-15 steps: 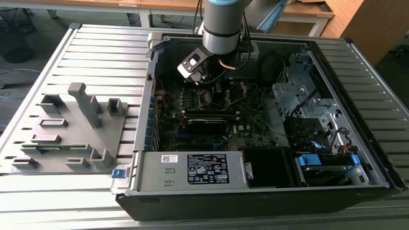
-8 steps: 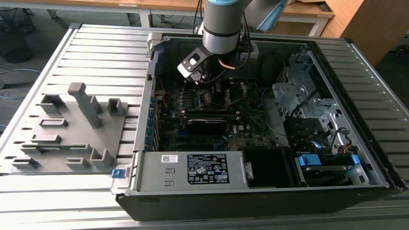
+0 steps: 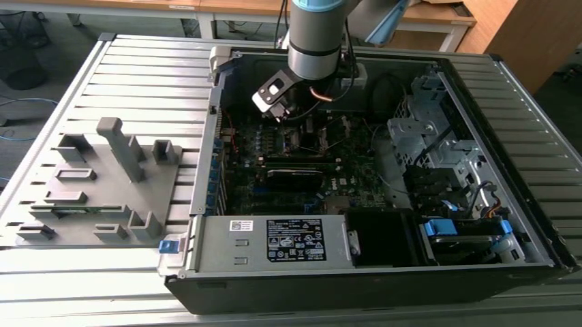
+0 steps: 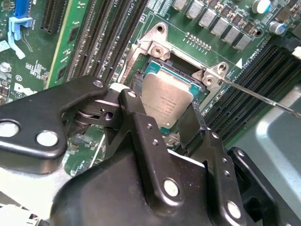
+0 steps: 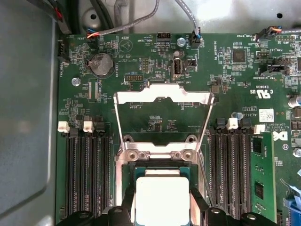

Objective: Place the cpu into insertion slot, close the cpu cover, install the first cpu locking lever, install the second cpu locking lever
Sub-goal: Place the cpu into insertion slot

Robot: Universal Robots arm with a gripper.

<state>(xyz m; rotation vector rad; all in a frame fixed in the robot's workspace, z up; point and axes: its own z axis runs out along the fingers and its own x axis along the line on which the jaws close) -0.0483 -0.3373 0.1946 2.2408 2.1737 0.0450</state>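
Exterior view: a black desktop computer case (image 3: 364,289) lies open on a slatted grey metal table (image 3: 136,68). A silver-and-blue robot arm (image 3: 314,41) reaches down into the case. Its black two-fingered gripper (image 3: 289,117) hangs low over the green-black circuit board (image 3: 272,197). A grey moulded fixture tray (image 3: 91,184) rests on the table just beside the case, at the exterior view's left.

Second wrist view: the two black fingers (image 4: 136,117) stand a chip's width apart. They are closed against opposite edges of the cpu (image 4: 165,94), a small flat square chip with a dull silver-grey metal top and a green edge. The chip is gripped directly over the insertion slot (image 4: 151,47), a small square dark socket with a silver metal rim. Whether the chip is fully seated or just above the contacts cannot be told. A thin silver locking lever (image 4: 263,96) runs from the socket's corner bracket out over the long black memory slots (image 4: 263,61), away from the socket.

First wrist view: the cpu cover (image 5: 162,96), a thin square silver metal frame with a large window, is swung fully open. It lies back over the board on the far side of its hinge from the chip. The board shows through the window.
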